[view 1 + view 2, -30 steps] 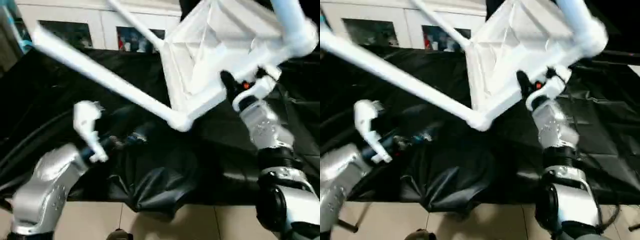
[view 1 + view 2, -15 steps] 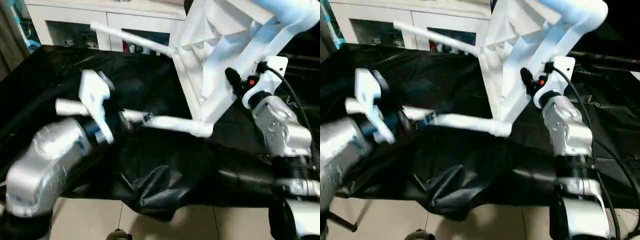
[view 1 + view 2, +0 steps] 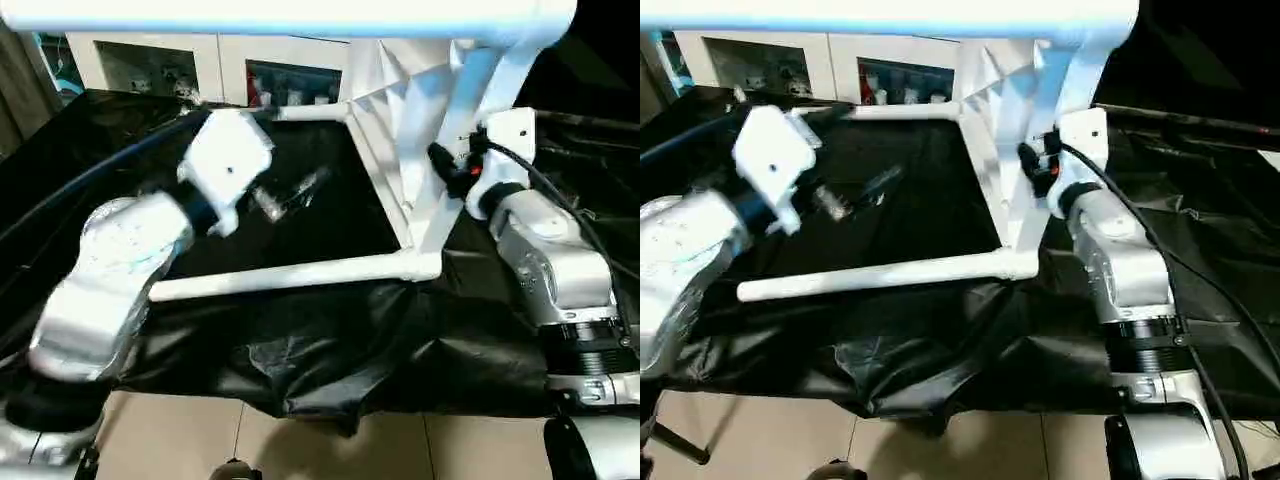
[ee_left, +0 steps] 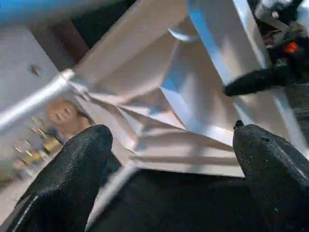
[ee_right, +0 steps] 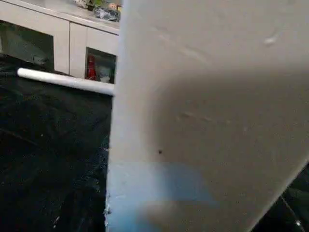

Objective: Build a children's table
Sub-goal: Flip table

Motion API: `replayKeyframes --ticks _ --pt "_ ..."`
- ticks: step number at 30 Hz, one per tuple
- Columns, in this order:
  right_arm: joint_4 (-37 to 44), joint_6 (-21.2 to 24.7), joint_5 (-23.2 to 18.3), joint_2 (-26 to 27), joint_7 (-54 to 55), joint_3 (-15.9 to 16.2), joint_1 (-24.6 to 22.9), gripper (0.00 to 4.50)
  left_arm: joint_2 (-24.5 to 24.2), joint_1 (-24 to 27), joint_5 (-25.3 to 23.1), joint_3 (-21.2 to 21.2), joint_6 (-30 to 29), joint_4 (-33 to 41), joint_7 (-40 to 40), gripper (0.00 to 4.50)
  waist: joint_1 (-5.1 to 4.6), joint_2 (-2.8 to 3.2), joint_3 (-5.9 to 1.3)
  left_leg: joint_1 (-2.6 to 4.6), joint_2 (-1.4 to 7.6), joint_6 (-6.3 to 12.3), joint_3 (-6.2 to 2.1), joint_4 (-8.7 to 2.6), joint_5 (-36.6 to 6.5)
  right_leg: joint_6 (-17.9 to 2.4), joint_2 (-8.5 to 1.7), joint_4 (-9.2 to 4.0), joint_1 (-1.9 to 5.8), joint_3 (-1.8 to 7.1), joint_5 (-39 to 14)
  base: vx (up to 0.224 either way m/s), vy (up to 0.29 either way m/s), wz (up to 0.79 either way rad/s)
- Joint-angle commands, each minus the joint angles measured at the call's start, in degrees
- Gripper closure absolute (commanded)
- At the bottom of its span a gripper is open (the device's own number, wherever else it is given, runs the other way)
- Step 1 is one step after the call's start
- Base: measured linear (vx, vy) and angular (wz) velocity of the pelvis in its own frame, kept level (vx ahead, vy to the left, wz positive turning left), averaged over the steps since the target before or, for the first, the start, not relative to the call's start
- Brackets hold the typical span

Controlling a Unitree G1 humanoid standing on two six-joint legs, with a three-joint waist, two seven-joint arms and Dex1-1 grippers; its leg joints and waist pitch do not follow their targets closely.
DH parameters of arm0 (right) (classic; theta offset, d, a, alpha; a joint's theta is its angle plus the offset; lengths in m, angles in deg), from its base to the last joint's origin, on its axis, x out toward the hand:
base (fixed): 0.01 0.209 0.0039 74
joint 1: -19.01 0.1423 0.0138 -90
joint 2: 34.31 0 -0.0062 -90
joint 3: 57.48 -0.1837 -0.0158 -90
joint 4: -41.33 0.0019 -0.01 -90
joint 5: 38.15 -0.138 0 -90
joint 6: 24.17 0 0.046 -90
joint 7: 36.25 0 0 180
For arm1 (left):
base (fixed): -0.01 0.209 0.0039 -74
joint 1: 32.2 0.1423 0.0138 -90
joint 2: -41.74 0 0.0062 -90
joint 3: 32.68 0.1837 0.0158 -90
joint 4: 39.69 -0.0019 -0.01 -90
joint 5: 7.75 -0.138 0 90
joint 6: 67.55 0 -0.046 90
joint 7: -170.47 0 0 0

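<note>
- The right gripper point(image 3: 450, 170) is at the rim of the white tabletop point(image 3: 400, 130), with one black finger lying against the rim. I judge that it holds the rim, because the tabletop stands on its edge with no other support in sight.
- The left gripper point(image 4: 169, 169) is spread wide and empty. Its two black fingers point(image 4: 63, 179) point at the ribbed underside from a little way off, without touching it.
- Half a second ago the left arm point(image 3: 110, 290) was lower, close to the near leg. Now it is lifted toward the middle of the black cloth point(image 3: 330, 350), clear of every leg.
- The tabletop has turned since one second ago. Then it leaned high over the right side of the cloth; now it stands almost upright, its underside facing the robot's left.
- Three legs are in their corner sockets. The near leg point(image 3: 280, 277) runs level just above the cloth toward its left edge, the far leg point(image 3: 310, 111) runs the same way toward the back edge, and the top leg point(image 3: 270, 18) crosses high above both.
- I cannot see the fourth leg.
- Behind the cloth stands a white cabinet point(image 3: 140, 60) with glass doors.
- I judge that the assembly is nearly finished: the table is being turned, and it must next come down onto its legs.
</note>
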Motion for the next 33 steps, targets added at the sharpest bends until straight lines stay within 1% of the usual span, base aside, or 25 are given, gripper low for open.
replayKeyframes --ticks 1,2,3,4,5,7,9,11,12,15,16,17,19,21,23,24,27,28,29,30,33 --pt "-2.0 2.5 2.5 -0.7 0.2 1.2 -2.6 1.84 0.0 -2.2 -2.0 1.5 4.1 0.2 0.0 0.00 -0.46 0.40 -3.43 2.21 2.64 -5.92 -1.61 -4.39 -14.9 -4.7 -3.44 -4.32 1.42 2.78 -11.9 0.000 0.000 0.00" --pt "-2.2 2.4 3.1 -0.7 0.6 1.6 -2.8 1.81 0.3 -2.7 -2.6 1.8 5.9 0.1 0.1 0.00 -0.49 0.49 -3.49 2.14 2.62 -6.15 -1.67 -4.42 -14.5 -4.9 -3.46 -4.20 1.50 2.74 -11.2 0.000 0.000 0.00" --pt "-2.5 2.0 3.5 -0.7 0.7 1.8 -2.9 1.62 0.4 -3.0 -2.9 2.0 6.9 0.1 0.2 0.00 -0.54 0.54 -3.49 2.12 2.65 -6.28 -1.69 -4.44 -14.6 -5.1 -3.49 -4.15 1.51 2.73 -10.8 0.000 0.000 0.00" --pt "-2.7 1.9 3.6 -0.8 0.8 1.9 -3.0 1.62 0.4 -3.1 -3.1 2.1 7.4 0.1 0.3 0.00 -0.58 0.37 -3.53 2.12 2.65 -6.35 -1.66 -4.41 -15.0 -5.2 -3.49 -4.17 1.49 2.71 -10.7 0.000 0.000 0.00" --pt "-3.7 0.7 4.3 -0.9 0.8 2.2 -3.4 1.62 0.4 -3.7 -5.5 2.5 10.0 0.0 1.5 0.00 -0.60 0.19 -3.60 2.06 2.65 -6.24 -1.66 -4.35 -15.1 -5.3 -3.52 -4.11 1.55 2.74 -10.7 0.000 0.000 0.00" --pt "-4.6 -0.8 4.6 -1.1 0.4 2.2 -4.3 1.62 0.3 -4.9 -9.7 2.0 14.8 -1.1 4.4 0.00 -0.54 0.08 -3.63 1.99 2.67 -5.88 -1.59 -4.22 -14.8 -5.2 -3.61 -4.13 1.56 2.80 -10.4 0.000 0.000 0.00" --pt "-4.7 -1.2 4.8 -1.1 0.2 2.2 -4.7 1.62 0.3 -5.4 -11.3 1.5 16.4 -1.8 5.8 0.00 -0.58 0.07 -3.66 1.92 2.69 -5.53 -1.63 -4.20 -13.9 -5.0 -3.53 -4.06 1.65 2.79 -9.7 0.000 0.000 0.00" --pt "-4.5 -1.4 5.2 -1.2 -0.3 2.3 -5.3 1.62 -0.4 -6.6 -14.4 0.6 17.9 -3.3 8.1 0.00 -0.63 0.16 -3.73 1.92 2.71 -5.33 -1.63 -4.14 -13.2 -5.5 -3.56 -3.78 1.68 2.75 -8.6 0.000 0.000 0.00" --pt "-4.5 -1.4 5.2 -1.2 -0.3 2.3 -5.3 1.62 -0.5 -6.6 -14.5 0.6 18.0 -3.3 8.1 0.00 -0.67 0.18 -3.72 1.91 2.70 -5.29 -1.64 -4.16 -13.1 -5.6 -3.47 -3.80 1.64 2.72 -8.5 0.000 0.000 0.00" --pt "-4.7 -2.0 5.1 -1.0 -0.6 2.4 -4.9 1.62 -2.1 -8.0 -20.1 -0.2 21.0 -5.7 12.7 0.00 -0.77 0.38 -3.69 2.04 2.71 -5.20 -1.63 -4.09 -13.5 -5.9 -3.41 -3.79 1.51 2.75 -8.2 0.000 0.000 0.00" --pt "-4.7 -2.0 5.2 -1.0 -0.6 2.4 -4.9 1.62 -2.1 -8.0 -20.3 -0.3 21.2 -5.7 12.9 0.00 -0.76 0.30 -3.72 2.09 2.72 -5.13 -1.62 -4.08 -13.7 -6.0 -3.40 -3.82 1.52 2.75 -8.1 0.000 0.000 0.00" --pt "-5.0 -2.2 5.3 -0.9 -0.8 2.4 -4.6 1.62 -2.1 -8.4 -21.3 -0.5 23.9 -5.9 13.6 0.00 -0.71 0.30 -3.72 2.05 2.74 -5.10 -1.64 -4.10 -13.5 -6.2 -3.48 -3.74 1.58 2.73 -7.9 0.000 0.000 0.00" --pt "-5.4 -2.5 5.6 -0.8 -0.8 2.3 -4.3 1.62 -1.4 -7.6 -19.1 0.1 25.5 -5.7 10.7 0.00 -0.62 0.33 -3.74 2.06 2.73 -5.13 -1.64 -4.12 -13.3 -6.7 -3.57 -3.74 1.55 2.71 -7.8 0.000 0.000 0.00" --pt "-5.6 -2.5 5.6 -0.7 -1.0 2.3 -4.0 1.62 -1.4 -6.0 -16.4 1.7 23.8 -5.6 6.3 0.00 -0.64 0.30 -3.74 2.07 2.70 -5.22 -1.57 -4.10 -13.1 -7.3 -3.52 -3.58 1.49 2.69 -7.0 0.000 0.000 0.00" --pt "-6.2 -2.7 5.9 -0.4 -1.0 2.5 -3.5 1.62 -2.0 -2.7 -15.0 4.4 22.3 -5.6 1.8 0.00 -0.66 0.27 -3.59 2.04 2.68 -5.24 -1.51 -4.19 -13.8 -7.5 -3.61 -3.68 1.39 2.73 -8.6 0.000 0.000 0.00" --pt "-6.3 -2.8 5.8 -0.4 -1.0 2.5 -3.4 1.62 -2.0 -2.2 -14.6 4.7 22.2 -5.5 1.4 0.00 -0.64 0.31 -3.56 2.11 2.70 -5.26 -1.48 -4.21 -14.2 -7.3 -3.60 -3.81 1.28 2.76 -9.3 0.000 0.000 0.00" --pt "-6.5 -2.9 5.9 -0.4 -1.0 2.8 -3.1 1.62 -1.4 -2.1 -14.8 5.1 23.0 -5.3 2.7 0.00 -0.60 0.53 -3.59 2.46 2.83 -5.68 -1.57 -4.33 -16.3 -7.1 -3.51 -4.01 1.03 2.77 -10.6 0.000 0.000 0.00" --pt "-6.5 -2.9 5.9 -0.4 -1.0 2.8 -3.0 1.62 -1.2 -2.2 -14.9 5.1 23.5 -5.3 3.2 0.00 -0.63 0.48 -3.56 2.39 2.83 -5.76 -1.62 -4.36 -16.5 -7.1 -3.48 -4.00 1.09 2.76 -10.5 0.000 0.000 0.00" --pt "-6.8 -3.0 6.0 -0.4 -1.1 2.9 -2.9 1.62 -0.1 -3.4 -14.9 4.5 25.0 -5.5 4.6 0.00 -0.60 0.39 -3.55 2.39 2.80 -5.83 -1.63 -4.37 -16.8 -7.0 -3.51 -4.05 1.16 2.75 -10.5 0.000 0.000 0.00" --pt "-6.8 -3.0 6.0 -0.4 -1.1 2.9 -2.8 1.62 0.3 -4.2 -15.7 4.0 26.1 -5.7 5.8 0.00 -0.66 0.19 -3.55 2.28 2.81 -5.65 -1.62 -4.32 -16.4 -7.1 -3.55 -4.02 1.28 2.77 -10.0 0.000 0.000 0.00" --pt "-7.0 -3.2 6.2 -0.4 -1.3 3.0 -2.7 1.62 1.4 -6.7 -17.7 2.1 29.0 -5.9 8.8 0.00 -0.67 0.07 -3.60 2.09 2.78 -5.14 -1.65 -4.19 -15.3 -6.7 -3.68 -3.99 1.51 2.75 -9.7 0.000 0.000 0.00"
